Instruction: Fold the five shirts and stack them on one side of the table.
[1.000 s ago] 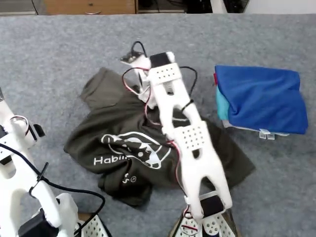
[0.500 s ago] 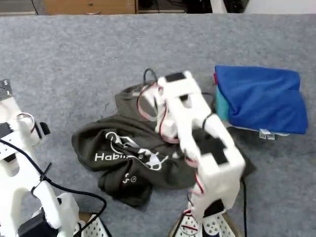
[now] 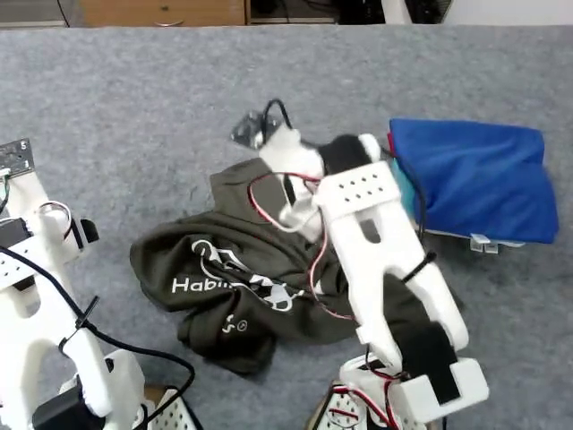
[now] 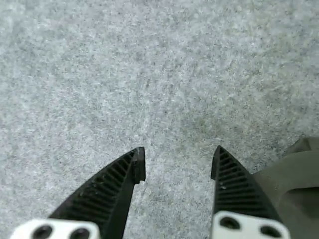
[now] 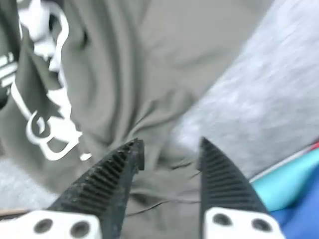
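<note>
Right tool (image 5: 169,149) hangs with fingers apart over the crumpled olive shirt (image 3: 242,269) mid-worktop (image 3: 134,90), seemingly gripping nothing. Left tool (image 4: 177,159) gapes too, above bare grey surface. Folded blue stack (image 3: 470,179) sits far right.

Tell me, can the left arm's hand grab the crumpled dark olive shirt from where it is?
Probably yes. The left hand is open over the grey carpeted table, and an edge of the crumpled dark olive shirt lies right beside one finger, with nothing between them.
</note>
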Controlling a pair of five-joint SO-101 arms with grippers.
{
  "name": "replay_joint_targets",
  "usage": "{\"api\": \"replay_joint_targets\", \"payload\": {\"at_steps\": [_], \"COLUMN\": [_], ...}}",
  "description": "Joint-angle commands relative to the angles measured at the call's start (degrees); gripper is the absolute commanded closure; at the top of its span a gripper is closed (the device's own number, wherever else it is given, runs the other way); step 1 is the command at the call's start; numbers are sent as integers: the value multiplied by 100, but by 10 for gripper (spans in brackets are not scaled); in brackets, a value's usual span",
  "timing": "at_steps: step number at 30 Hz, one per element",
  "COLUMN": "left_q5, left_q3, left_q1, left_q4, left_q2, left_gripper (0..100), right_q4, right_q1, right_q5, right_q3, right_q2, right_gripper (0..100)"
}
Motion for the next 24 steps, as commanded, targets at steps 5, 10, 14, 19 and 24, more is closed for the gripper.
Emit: {"api": "replay_joint_targets", "payload": {"at_steps": [5, 10, 14, 19, 24], "left_q5": [9, 0, -18, -26, -26], "left_q3": [-26, 9, 132, 97, 79], "left_q1": [53, 35, 26, 9, 18], "left_q4": [-44, -35, -53, -35, -70], "left_q2": [4, 4, -4, -4, -4], "left_gripper": [776, 776, 776, 776, 776], "right_q4": [-642, -404, 167, 1081, 1257], "right_q1": [180, 224, 224, 242, 242], "right_q5": [-545, -958, -1231, -1301, -1292], "right_q3": [-2308, -4725, -7064, -9613, -10316], "right_q2": [2105, 4400, 6211, 8110, 8532], "right_gripper": [747, 747, 747, 747, 746]}}
